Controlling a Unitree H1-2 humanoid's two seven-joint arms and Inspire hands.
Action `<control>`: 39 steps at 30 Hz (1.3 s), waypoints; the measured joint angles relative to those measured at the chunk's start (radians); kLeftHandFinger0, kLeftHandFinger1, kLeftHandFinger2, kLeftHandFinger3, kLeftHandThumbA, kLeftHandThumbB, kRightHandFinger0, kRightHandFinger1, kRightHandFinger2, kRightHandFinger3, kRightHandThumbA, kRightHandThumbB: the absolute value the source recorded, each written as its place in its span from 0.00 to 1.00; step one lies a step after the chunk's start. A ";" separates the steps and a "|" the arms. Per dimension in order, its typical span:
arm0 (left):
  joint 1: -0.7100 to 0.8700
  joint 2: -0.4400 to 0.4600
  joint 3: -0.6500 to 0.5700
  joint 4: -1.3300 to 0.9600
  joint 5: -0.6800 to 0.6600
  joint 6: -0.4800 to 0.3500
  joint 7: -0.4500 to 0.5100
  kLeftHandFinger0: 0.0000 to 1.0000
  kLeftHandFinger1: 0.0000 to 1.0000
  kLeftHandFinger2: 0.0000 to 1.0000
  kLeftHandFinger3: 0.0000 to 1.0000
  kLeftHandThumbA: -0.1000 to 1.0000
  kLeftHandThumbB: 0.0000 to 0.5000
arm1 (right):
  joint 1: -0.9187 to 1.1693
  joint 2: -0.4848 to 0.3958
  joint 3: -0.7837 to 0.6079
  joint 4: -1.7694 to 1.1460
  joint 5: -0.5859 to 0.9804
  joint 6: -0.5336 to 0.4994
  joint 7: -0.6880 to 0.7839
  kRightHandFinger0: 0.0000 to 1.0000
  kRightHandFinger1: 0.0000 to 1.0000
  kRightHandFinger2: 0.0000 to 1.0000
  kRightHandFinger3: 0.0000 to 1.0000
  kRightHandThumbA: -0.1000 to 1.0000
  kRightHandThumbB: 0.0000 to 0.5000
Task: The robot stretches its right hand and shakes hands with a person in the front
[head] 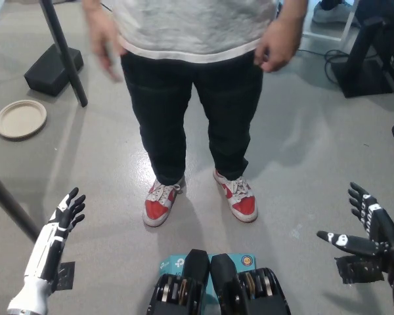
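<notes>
My right hand (371, 230) hangs low, fingers spread, holding nothing; the person's hand (276, 46) is well ahead and up-left; my left hand (60, 220) rests open

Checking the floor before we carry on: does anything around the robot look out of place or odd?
A shallow round tan dish lies on the floor at upper left, near a black stand base. A black patch lies on the floor under the right hand. Nothing is spilled or broken.
</notes>
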 measured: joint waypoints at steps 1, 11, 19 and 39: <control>0.000 0.000 0.001 0.000 0.000 -0.001 0.000 1.00 1.00 1.00 1.00 1.00 0.32 | -0.003 0.004 -0.003 0.004 0.013 -0.012 0.003 1.00 1.00 1.00 1.00 1.00 0.40; -0.001 0.003 0.003 0.000 -0.004 -0.003 0.000 1.00 1.00 1.00 1.00 1.00 0.29 | -0.015 0.012 0.000 0.022 0.063 -0.085 0.009 1.00 1.00 1.00 1.00 1.00 0.41; -0.001 0.005 0.003 0.000 -0.014 -0.003 0.000 1.00 1.00 1.00 1.00 1.00 0.29 | -0.015 0.011 0.015 0.025 0.056 -0.126 0.002 1.00 1.00 1.00 1.00 1.00 0.42; -0.001 0.006 0.003 0.001 -0.019 -0.004 0.000 1.00 1.00 1.00 1.00 1.00 0.34 | -0.015 -0.007 0.042 0.032 0.022 -0.163 -0.015 1.00 1.00 1.00 1.00 1.00 0.35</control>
